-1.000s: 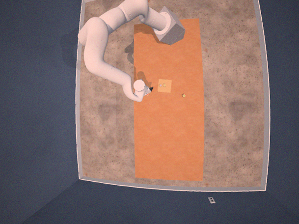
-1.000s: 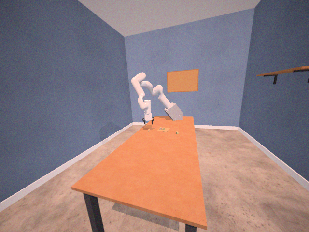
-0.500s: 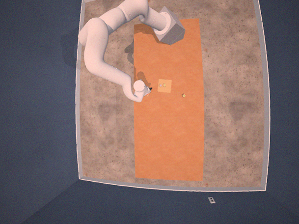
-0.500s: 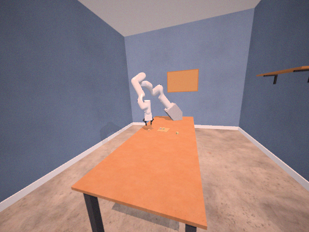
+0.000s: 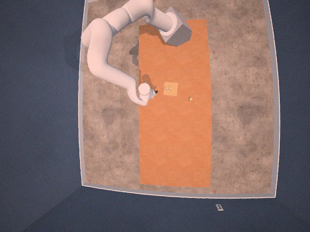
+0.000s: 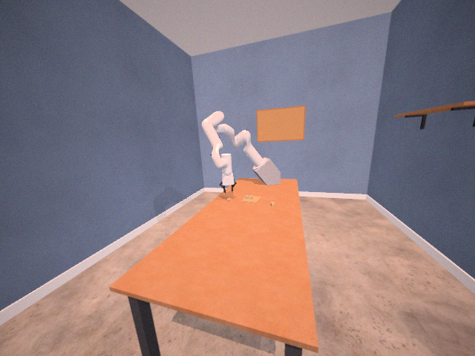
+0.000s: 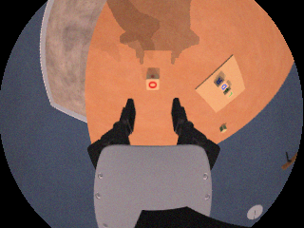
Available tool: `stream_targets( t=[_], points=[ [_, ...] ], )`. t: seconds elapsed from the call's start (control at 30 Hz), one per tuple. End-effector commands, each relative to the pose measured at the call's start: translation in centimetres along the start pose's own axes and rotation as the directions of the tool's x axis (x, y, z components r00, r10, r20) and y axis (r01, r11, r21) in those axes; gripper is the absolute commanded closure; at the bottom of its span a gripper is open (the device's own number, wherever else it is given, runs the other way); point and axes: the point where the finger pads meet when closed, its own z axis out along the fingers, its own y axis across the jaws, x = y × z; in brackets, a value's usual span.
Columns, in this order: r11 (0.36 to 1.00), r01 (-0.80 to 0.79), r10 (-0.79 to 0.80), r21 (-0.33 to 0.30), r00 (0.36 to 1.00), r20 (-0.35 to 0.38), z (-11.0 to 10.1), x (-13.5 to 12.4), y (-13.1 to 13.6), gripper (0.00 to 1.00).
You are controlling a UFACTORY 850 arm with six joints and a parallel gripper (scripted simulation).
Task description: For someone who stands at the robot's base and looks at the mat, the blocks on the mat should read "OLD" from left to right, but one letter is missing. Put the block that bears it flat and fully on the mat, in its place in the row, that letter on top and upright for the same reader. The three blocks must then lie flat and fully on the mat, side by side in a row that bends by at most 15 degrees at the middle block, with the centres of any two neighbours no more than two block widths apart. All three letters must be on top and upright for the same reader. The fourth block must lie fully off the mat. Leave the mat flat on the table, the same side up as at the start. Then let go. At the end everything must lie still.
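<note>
A small block with a red O on top (image 7: 152, 84) lies on the orange table, left of the pale mat (image 5: 170, 90); it also shows in the side view (image 6: 228, 199). My gripper (image 7: 153, 104) hangs above this block with its fingers partly apart and nothing between them. In the side view the gripper (image 6: 228, 188) is clearly above the table. Two blocks (image 5: 166, 88) (image 5: 170, 87) sit side by side on the mat; their letters are too small to read. A yellowish block (image 5: 190, 99) lies off the mat to its right.
The table's left edge runs close to the O block (image 5: 153, 98). The robot's base (image 5: 176, 31) stands at the table's far end. The mat also shows in the wrist view (image 7: 220, 84), as does the yellowish block (image 7: 223, 128).
</note>
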Motion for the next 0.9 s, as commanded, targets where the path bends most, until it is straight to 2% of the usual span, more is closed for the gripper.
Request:
stream_targets(
  t=[0.0, 0.53, 0.87],
  points=[
    [1.0, 0.0, 0.0, 0.001, 1.0, 0.001, -0.06, -0.07, -0.05, 0.37],
    [1.0, 0.0, 0.0, 0.001, 1.0, 0.001, 0.08, -0.07, -0.06, 0.37],
    [1.0, 0.0, 0.0, 0.001, 1.0, 0.001, 0.9, -0.08, -0.07, 0.37]
  ],
)
